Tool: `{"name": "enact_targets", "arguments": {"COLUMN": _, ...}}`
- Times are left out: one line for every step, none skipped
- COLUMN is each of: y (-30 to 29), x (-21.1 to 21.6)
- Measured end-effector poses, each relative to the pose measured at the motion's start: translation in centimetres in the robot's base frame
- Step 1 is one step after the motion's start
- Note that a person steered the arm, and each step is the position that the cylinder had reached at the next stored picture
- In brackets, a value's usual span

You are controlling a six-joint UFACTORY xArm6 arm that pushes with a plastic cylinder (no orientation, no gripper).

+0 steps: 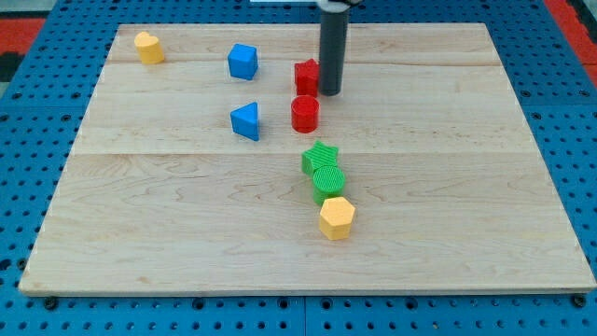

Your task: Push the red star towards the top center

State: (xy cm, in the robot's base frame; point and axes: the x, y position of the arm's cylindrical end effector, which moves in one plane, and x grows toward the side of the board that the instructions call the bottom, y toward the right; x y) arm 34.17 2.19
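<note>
The red star (306,77) lies near the view's top centre of the wooden board (448,187). My tip (330,93) rests on the board just to the star's right, touching or nearly touching its edge. A red cylinder (305,114) stands just below the star, toward the view's bottom.
A blue cube (242,62) and a blue triangular block (246,121) lie left of the star. A yellow block (148,47) sits at the top left. A green star (320,157), a green cylinder (328,182) and a yellow hexagonal block (337,217) form a line below the centre.
</note>
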Motion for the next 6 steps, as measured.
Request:
{"name": "enact_targets", "arguments": {"y": -3.7, "x": -3.7}}
{"name": "enact_targets", "arguments": {"y": -4.7, "x": -6.8}}
{"name": "enact_targets", "arguments": {"y": -7.8, "x": -5.5}}
{"name": "enact_targets", "arguments": {"y": -13.5, "x": -6.6}}
{"name": "enact_targets", "arguments": {"y": -9.6, "x": -9.1}}
{"name": "enact_targets", "arguments": {"y": -6.6, "x": -9.3}}
